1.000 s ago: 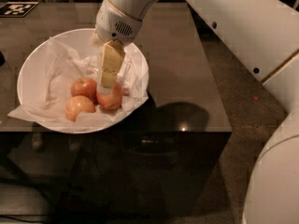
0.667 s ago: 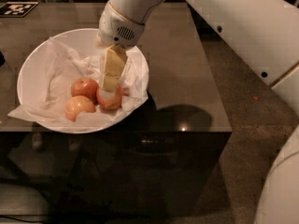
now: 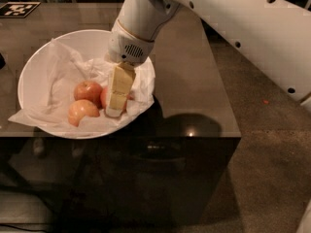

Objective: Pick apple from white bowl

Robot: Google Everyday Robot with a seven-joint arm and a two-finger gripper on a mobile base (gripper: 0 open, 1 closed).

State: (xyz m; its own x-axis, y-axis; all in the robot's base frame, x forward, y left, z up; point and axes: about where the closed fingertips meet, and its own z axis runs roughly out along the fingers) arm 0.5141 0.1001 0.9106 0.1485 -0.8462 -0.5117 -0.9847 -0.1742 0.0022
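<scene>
The white bowl, lined with crumpled white paper, stands on the left part of a dark table. Three apples lie at its front. The red-orange apple is the right-hand one, and only slivers of it show on either side of my gripper. The gripper reaches down at a slant into the bowl and covers most of that apple, its yellow tip low at the apple's front. A duller red apple lies just to the left, and a paler yellow-pink apple in front of it.
The dark glossy table ends at a front edge just below the bowl and a right edge near the floor. A black-and-white marker tag lies at the table's far left. My white arm crosses the upper right.
My gripper has come down lower into the bowl. The red-orange apple showed below its tip before and is now mostly covered. The other two apples have not moved.
</scene>
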